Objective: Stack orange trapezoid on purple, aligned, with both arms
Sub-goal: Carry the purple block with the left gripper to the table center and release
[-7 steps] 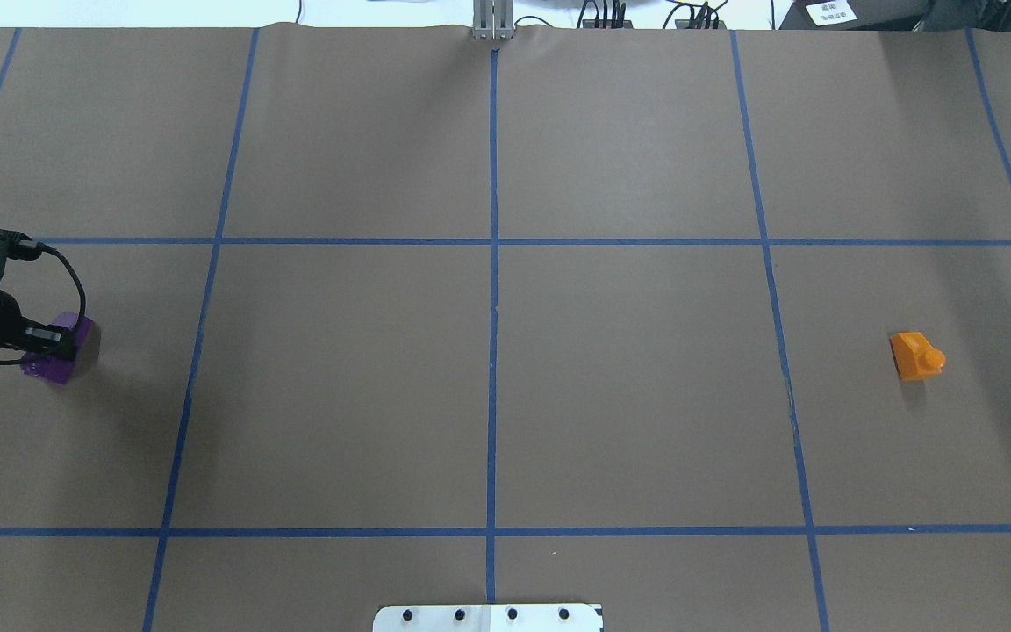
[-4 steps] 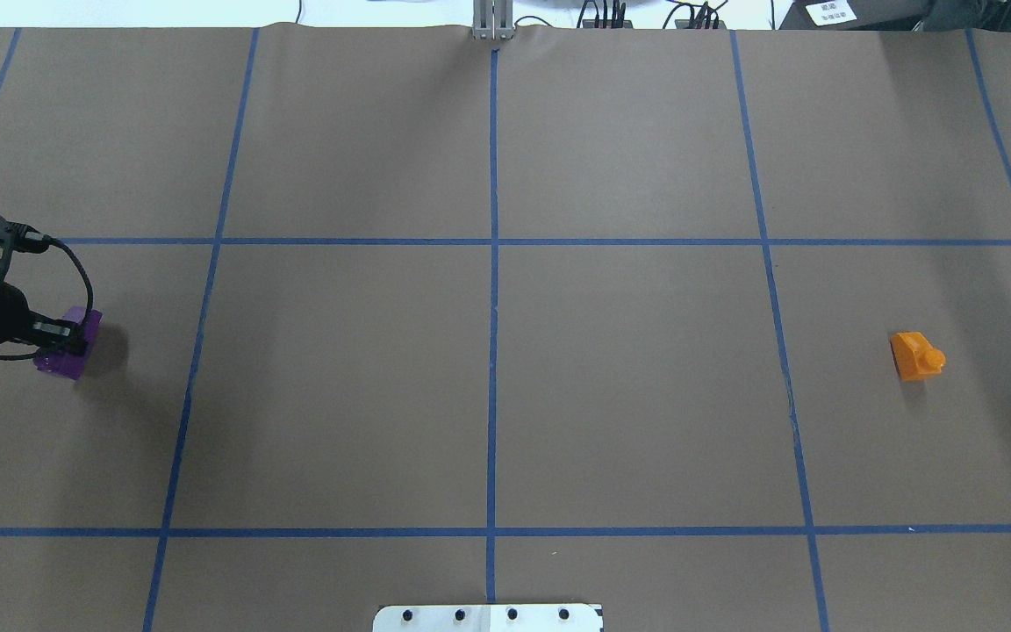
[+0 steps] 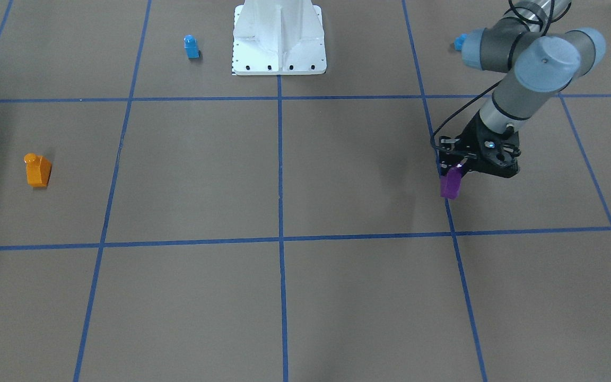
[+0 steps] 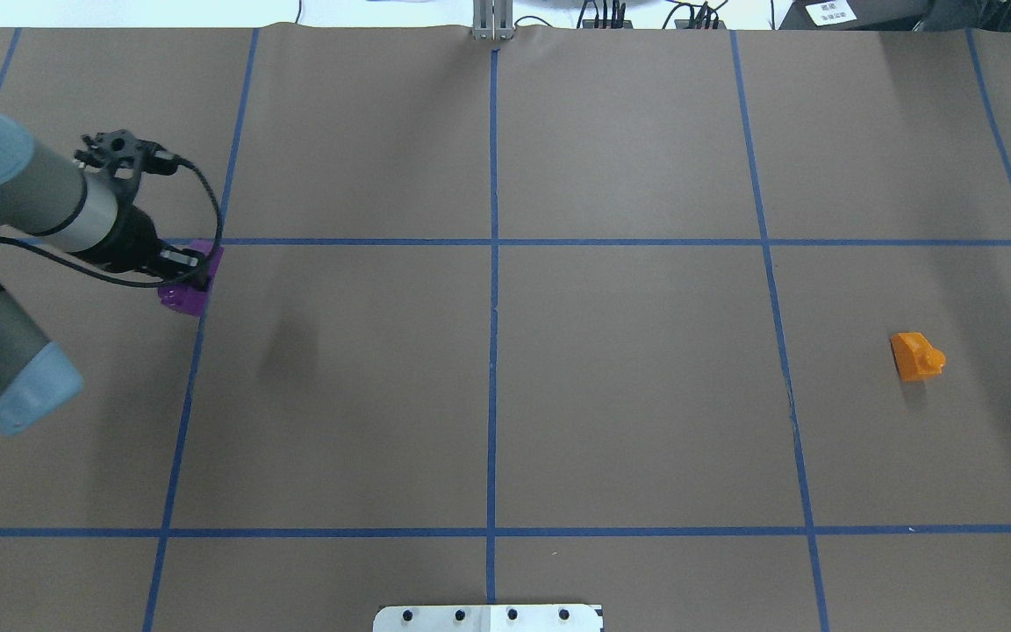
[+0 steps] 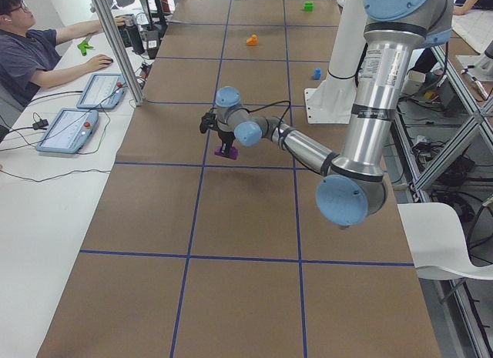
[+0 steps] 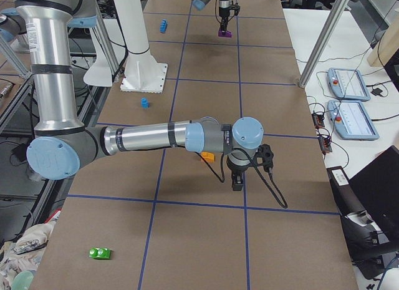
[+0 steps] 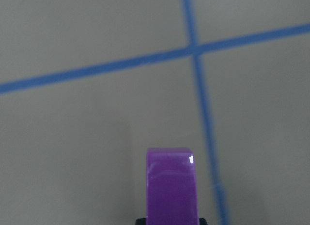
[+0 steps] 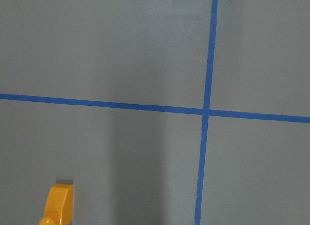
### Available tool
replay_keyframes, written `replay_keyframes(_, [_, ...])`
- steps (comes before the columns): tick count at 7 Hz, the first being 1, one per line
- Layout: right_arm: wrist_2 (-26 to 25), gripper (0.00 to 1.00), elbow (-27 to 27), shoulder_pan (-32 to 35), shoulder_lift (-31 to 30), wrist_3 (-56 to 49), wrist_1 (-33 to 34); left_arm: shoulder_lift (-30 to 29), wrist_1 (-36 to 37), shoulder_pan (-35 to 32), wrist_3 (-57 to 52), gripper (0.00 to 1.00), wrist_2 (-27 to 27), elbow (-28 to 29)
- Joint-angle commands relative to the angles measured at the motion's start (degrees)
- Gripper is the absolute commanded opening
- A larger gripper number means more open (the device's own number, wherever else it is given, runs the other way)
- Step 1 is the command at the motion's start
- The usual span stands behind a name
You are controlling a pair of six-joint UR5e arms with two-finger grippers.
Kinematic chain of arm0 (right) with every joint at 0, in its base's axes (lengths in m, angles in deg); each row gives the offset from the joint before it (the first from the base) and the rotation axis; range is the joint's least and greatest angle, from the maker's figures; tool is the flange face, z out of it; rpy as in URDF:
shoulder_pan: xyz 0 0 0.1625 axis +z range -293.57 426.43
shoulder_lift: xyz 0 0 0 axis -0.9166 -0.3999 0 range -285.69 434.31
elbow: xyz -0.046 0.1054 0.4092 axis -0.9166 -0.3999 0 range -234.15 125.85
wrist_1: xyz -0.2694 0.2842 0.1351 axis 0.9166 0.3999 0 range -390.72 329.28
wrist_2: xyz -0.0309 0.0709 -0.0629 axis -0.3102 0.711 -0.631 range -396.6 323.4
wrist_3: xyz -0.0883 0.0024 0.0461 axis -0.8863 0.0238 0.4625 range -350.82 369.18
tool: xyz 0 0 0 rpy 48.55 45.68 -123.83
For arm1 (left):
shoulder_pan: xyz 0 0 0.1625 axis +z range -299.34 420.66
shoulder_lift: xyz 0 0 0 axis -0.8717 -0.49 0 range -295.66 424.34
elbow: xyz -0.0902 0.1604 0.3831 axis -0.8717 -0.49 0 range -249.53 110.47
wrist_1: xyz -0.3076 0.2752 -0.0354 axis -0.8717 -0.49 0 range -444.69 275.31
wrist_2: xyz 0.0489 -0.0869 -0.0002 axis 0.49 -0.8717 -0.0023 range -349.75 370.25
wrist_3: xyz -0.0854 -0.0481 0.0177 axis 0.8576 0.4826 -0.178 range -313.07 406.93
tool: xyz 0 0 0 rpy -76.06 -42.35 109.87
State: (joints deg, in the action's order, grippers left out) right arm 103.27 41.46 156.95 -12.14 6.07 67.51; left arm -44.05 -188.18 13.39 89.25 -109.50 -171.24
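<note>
The purple brick (image 4: 187, 294) hangs in my left gripper (image 4: 192, 279), which is shut on it and holds it above the table near a tape crossing. It also shows in the front view (image 3: 450, 184) and fills the lower middle of the left wrist view (image 7: 172, 186). The orange trapezoid (image 4: 916, 355) lies on the table at the right, stud pointing sideways, also seen in the front view (image 3: 36, 170). My right gripper (image 6: 237, 178) shows only in the exterior right view, just beside the orange trapezoid (image 6: 207, 156); I cannot tell whether it is open or shut.
A small blue brick (image 3: 191, 46) stands left of the white robot base (image 3: 279, 37); another blue brick (image 3: 460, 41) lies behind the left arm. A green brick (image 6: 100, 253) lies at the near table end. An operator (image 5: 31, 50) sits at the side table.
My left arm has carried the purple brick rightward and farther from the robot in the overhead view, and higher off the table. The orange trapezoid has not moved.
</note>
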Motion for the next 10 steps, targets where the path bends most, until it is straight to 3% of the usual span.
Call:
replay_keyframes(1, [0.0,1.00,-0.2,-0.1,0.0,0.0,0.0,-17.6,6.1,5.9,1.0,0.00,5.8,8.6])
replay_keyframes(3, [0.0,1.00,-0.3,-0.3,-0.1,0.1,0.0,-30.3,5.9,9.1,4.8,0.00,6.2,20.4])
replay_keyframes(4, [0.0,1.00,-0.4,-0.3,-0.1,0.1,0.0,-34.0,5.6,10.1,4.9,0.00,7.0,24.8])
replay_keyframes(5, [0.0,1.00,-0.4,-0.4,0.0,0.1,0.0,-36.3,5.6,12.7,4.9,0.00,11.1,27.2])
replay_keyframes(10, [0.0,1.00,-0.4,-0.8,0.0,0.1,0.0,-37.9,1.6,14.9,5.0,0.00,12.3,33.8])
